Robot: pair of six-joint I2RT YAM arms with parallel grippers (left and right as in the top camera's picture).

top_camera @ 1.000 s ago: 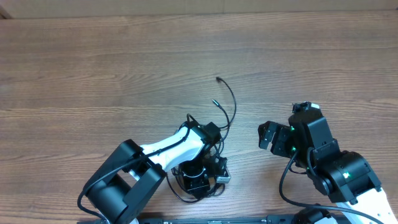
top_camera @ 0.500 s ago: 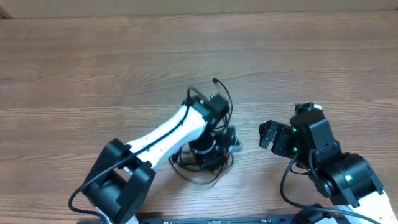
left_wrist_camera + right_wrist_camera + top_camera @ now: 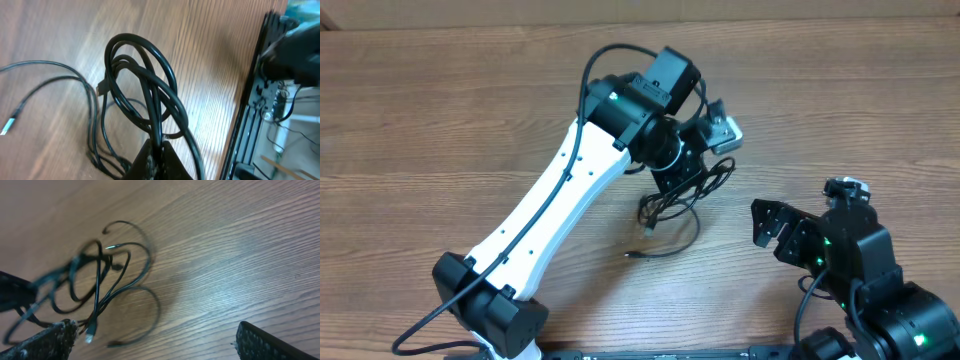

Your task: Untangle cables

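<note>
Cables (image 3: 672, 203) hang above the middle of the bench (image 3: 440, 120), a touch toward its right edge, bunched in a loose tangle of thin black loops. My left end effector (image 3: 680, 175) is over the top of the bunch and clamped on it. In the left wrist view its fingers (image 3: 157, 162) are closed tight together with at least one strand pinched between them. From that grip the cables (image 3: 150, 75) run away in two or three overlapping loops. I cannot tell how many separate cords are in the pinch.

From overhead, the loops trail from the grip toward the near edge. One strand curls out to a free end above the wood, and a silver-tipped plug (image 3: 647, 230) hangs just beside the lowest loop. The left wrist view shows another thin strand sweeping off to one side and ending in a metal tip at the frame's edge. The white left arm (image 3: 550, 215) stretches diagonally from the near-left corner to the bunch.

My right end effector (image 3: 775, 222) is toward the near-right corner, well apart from the tangle and pointed at it. Its jaws are spread wide with nothing between them. In the right wrist view both fingers (image 3: 47, 340) frame bare wood, and the cables (image 3: 100, 280) hang beyond them.
</note>
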